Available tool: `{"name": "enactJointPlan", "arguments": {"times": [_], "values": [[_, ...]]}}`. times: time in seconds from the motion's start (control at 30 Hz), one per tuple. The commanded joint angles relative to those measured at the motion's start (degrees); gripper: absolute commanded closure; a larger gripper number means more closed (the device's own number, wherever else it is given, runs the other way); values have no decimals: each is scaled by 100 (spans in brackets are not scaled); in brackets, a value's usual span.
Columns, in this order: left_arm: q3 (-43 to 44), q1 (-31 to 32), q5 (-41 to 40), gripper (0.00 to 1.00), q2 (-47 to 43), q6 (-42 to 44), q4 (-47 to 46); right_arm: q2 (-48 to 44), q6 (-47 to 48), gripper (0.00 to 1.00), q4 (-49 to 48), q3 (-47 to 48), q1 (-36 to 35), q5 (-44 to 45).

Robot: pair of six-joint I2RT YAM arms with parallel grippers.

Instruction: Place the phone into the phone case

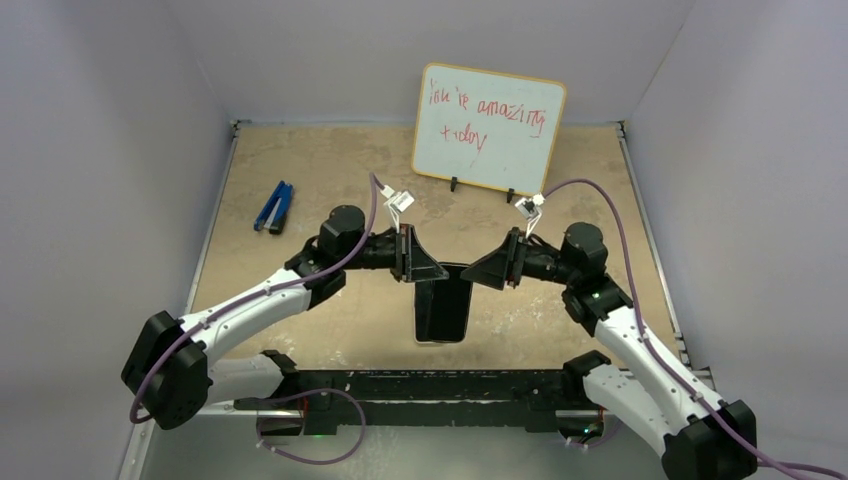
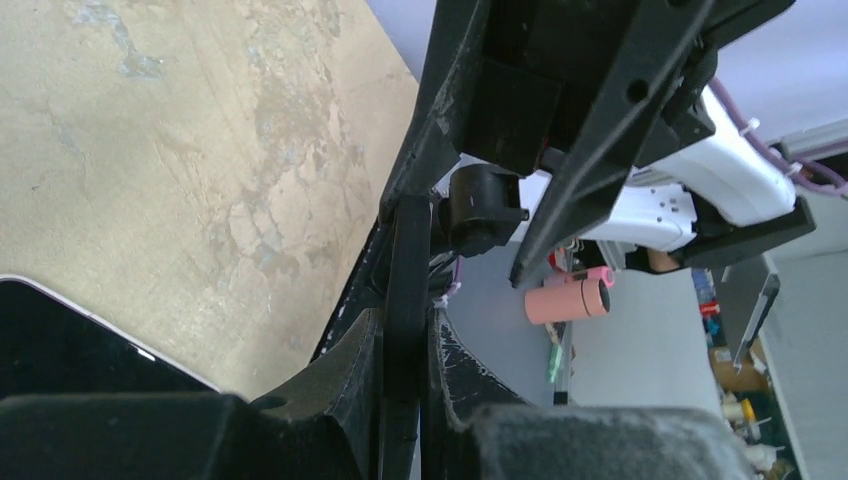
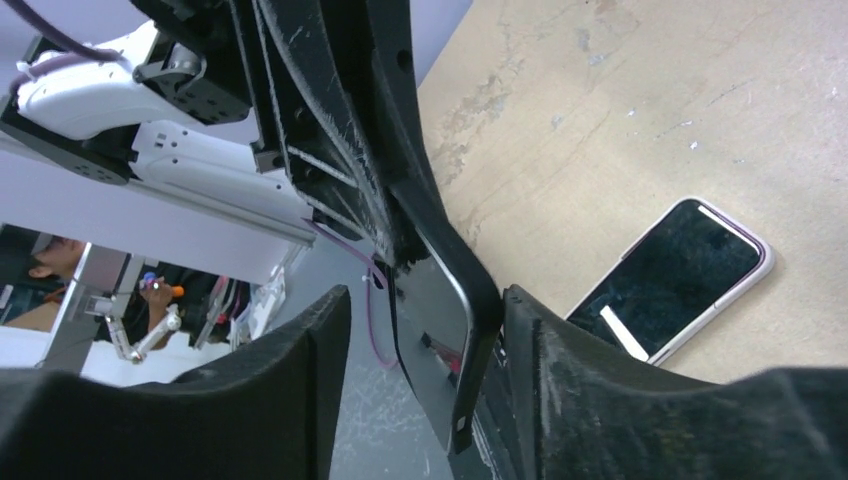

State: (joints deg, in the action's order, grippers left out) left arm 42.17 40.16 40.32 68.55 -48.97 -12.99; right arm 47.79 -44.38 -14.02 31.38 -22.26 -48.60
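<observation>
**A:** Where is the case?

**B:** The case (image 3: 470, 300) is lifted off the desk (image 1: 300, 160), at the middle, between my two tools. It is bare, with nothing in it.

**A:** What has hold of it?

**B:** My left tool (image 2: 403, 335) reaches in from 9 o'clock and is closed tight on one edge, with a finger pressed to each face. My right tool (image 3: 428, 305) reaches in from 3 o'clock. Its fingers stand partly apart astride the opposite edge. One finger lies against the case and a gap shows beside the other, so that tool is not clamped.

**A:** And the phone?

**B:** The phone (image 3: 680, 270) lies flat on the desk, screen up, out of the case. From my right wrist I see it down beyond the case, not touching it.

**A:** Anything else around?

**B:** A whiteboard (image 1: 488, 128) with red writing stands at 12 o'clock by the back wall. A blue object (image 1: 273, 207) lies at 10 o'clock, well apart from everything.
</observation>
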Motion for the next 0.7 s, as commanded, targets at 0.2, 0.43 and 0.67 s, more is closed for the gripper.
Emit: {"name": "enactJointPlan", "arguments": {"times": [0.2,0.43,0.67], "values": [[-103,-61,-130,100,-336,-846,-1571,-230,-659,30,-934,-632,0,-318],[11,-69,-427,100,-271,-374,-891,-277,-645,68,-822,-543,2,11],[128,-113,-1180,100,-232,278,434,-235,-481,100,-688,-537,2,480]]}}
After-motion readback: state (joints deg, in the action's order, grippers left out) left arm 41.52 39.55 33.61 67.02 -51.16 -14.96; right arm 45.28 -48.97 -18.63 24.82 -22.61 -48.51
